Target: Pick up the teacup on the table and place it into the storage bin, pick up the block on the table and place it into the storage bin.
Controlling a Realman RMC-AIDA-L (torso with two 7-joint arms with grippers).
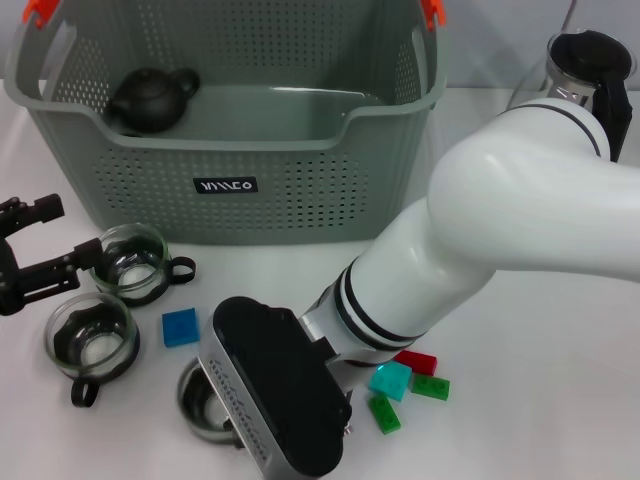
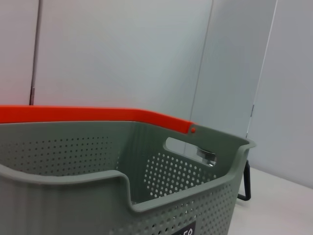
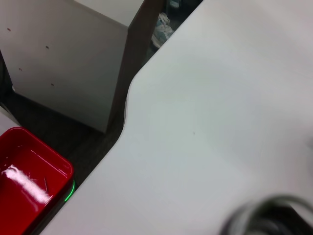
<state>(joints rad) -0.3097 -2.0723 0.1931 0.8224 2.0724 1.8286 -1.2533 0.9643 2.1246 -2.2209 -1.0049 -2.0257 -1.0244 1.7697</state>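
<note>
White and smooth, the surface (image 1: 560, 340) fills the head view, with the storage bin (image 1: 230, 150), a grey perforated plastic basket with orange-tipped handles, standing at the back. A dark rounded clay teapot (image 1: 152, 98) sits inside it at the left end. In front of the bin, two clear glass teacups lie close together: one (image 1: 130, 262) near the bin wall, the other (image 1: 92, 340) nearer the robot. The left claw (image 1: 40, 250), black and angular, hovers just beside the first teacup with its fingers spread and nothing between them. A flat blue block (image 1: 181, 326) lies between the cups and the right arm. That glossy white arm reaches down over a third glass cup (image 1: 205, 400); whether the right claw (image 1: 275, 405) is open cannot be told. Small red (image 1: 415, 362), cyan (image 1: 390, 380) and green (image 1: 383, 413) bricks cluster beside it. A glass teapot (image 1: 585, 70) with black handle stands at the far right.

The left wrist view shows the bin's dotted wall and orange handle against pale panels.

The right wrist view shows the bare surface edge and a glossy red container (image 3: 27, 176) on the floor below.
</note>
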